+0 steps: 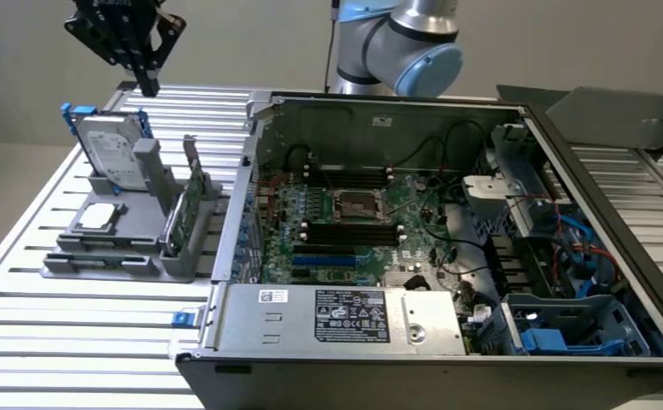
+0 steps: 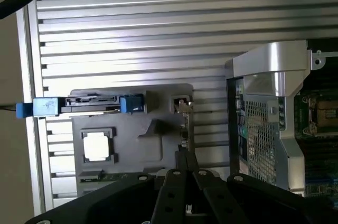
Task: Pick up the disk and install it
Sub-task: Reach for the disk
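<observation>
Pincer [image 1: 147, 87] hangs in the air above the rack, fingers together, gripping nothing. Disk [image 1: 115, 147] stands on edge in a slot of the grey rack [image 1: 126, 256] on the table [image 1: 69, 342], at the exterior view's left, apart from the pincer tips. Probably stood upright so its top edge and blue rails [image 2: 45, 106] are free for a grab from above. In the wrist view the disk shows edge-on, and the tips seem to line up nearer the card [image 1: 192, 201] than the disk. Chip [image 1: 96, 216] lies flat in the rack, just beside the disk. Case [image 1: 446, 213] lies open side up at the exterior view's right, seemingly so its bays can be reached from above. Disk not yet picked up.
</observation>
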Controlling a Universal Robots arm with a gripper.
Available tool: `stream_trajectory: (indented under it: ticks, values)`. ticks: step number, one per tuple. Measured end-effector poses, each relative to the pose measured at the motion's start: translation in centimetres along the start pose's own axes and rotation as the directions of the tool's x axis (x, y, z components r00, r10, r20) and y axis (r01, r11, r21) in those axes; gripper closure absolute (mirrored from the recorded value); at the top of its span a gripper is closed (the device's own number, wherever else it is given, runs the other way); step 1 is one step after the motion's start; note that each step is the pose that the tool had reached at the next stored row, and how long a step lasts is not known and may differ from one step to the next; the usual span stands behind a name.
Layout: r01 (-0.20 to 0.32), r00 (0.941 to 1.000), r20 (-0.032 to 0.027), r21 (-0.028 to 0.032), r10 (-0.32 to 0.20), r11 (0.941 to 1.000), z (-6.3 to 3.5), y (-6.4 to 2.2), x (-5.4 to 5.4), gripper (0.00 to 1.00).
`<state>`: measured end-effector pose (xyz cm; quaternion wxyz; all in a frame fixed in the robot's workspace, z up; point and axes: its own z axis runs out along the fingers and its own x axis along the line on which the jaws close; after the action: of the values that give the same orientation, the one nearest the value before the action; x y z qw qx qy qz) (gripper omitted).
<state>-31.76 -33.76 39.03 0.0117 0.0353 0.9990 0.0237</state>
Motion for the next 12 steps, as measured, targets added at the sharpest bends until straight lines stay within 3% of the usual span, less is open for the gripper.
stream_trajectory:
  ticks: [12]
  values:
    - [0.0, 1.0, 0.0, 0.0026, 0.0, 1.0, 0.14, 0.71, 5.5, 0.89]
